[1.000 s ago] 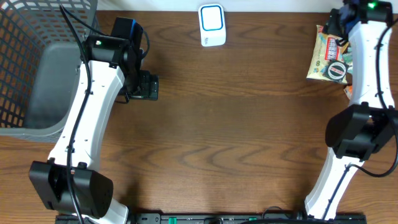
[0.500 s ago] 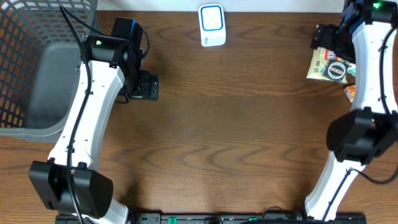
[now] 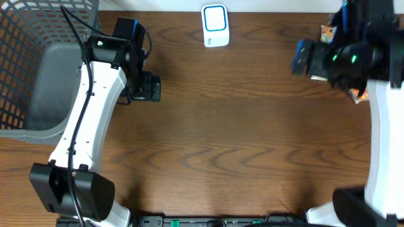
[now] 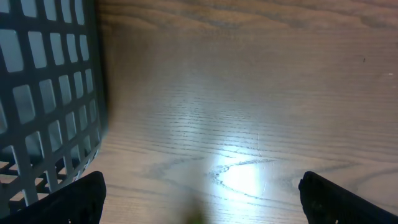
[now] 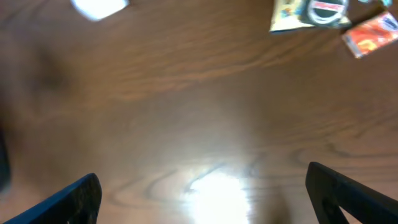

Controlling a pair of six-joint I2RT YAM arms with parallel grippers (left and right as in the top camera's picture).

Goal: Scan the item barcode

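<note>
Motion on the right: the right gripper (image 5: 200,200) has swung up and away from the snack packet (image 5: 303,14), which lies untaken at the far right corner of the tabletop (image 3: 252,126). Its jaws are wide and empty. The left gripper (image 4: 202,200), also wide, idles beside the basket (image 4: 50,93). The scanner (image 3: 215,25) waits at the far edge.

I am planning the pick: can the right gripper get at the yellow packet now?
Probably yes. The right gripper is open and empty, and its wrist view shows only bare table before the yellow packet. A round item lies on it; an orange packet lies beside.
</note>
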